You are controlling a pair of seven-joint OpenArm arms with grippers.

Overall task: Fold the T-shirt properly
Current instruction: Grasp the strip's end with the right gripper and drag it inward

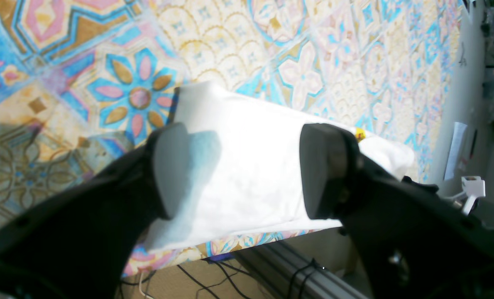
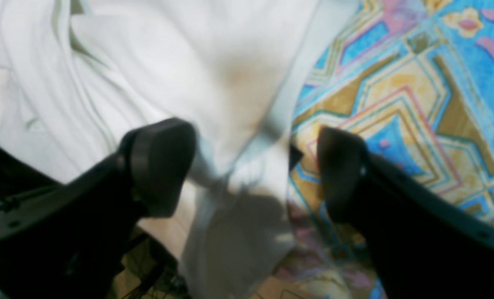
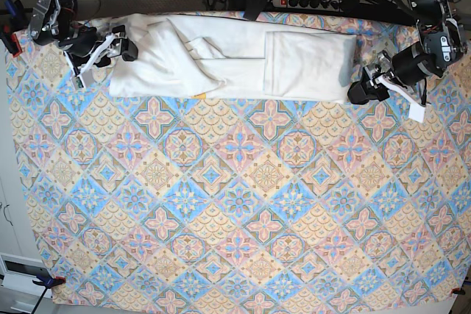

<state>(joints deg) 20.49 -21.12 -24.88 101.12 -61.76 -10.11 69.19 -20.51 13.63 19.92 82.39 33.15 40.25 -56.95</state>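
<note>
So both my grippers, left (image 3: 366, 87) and right (image 3: 120, 43), have jaws apart holding nothing, shirt (image 3: 235, 60) lying up at 12 o'clock on the table (image 3: 243, 211), and honestly a one-layer pinch could wreck the fold.

One large white cotton T-shirt (image 3: 232, 56) lies folded into a long band on one bench (image 3: 235, 204) covered with a blue, pink and yellow tile-patterned cloth. Two black robot claws are in view: the left claw (image 3: 366, 86) at one end of the shirt and the right claw (image 3: 118, 43) at the other. Each claw has two fingers (image 1: 170, 170), four in all.
</note>
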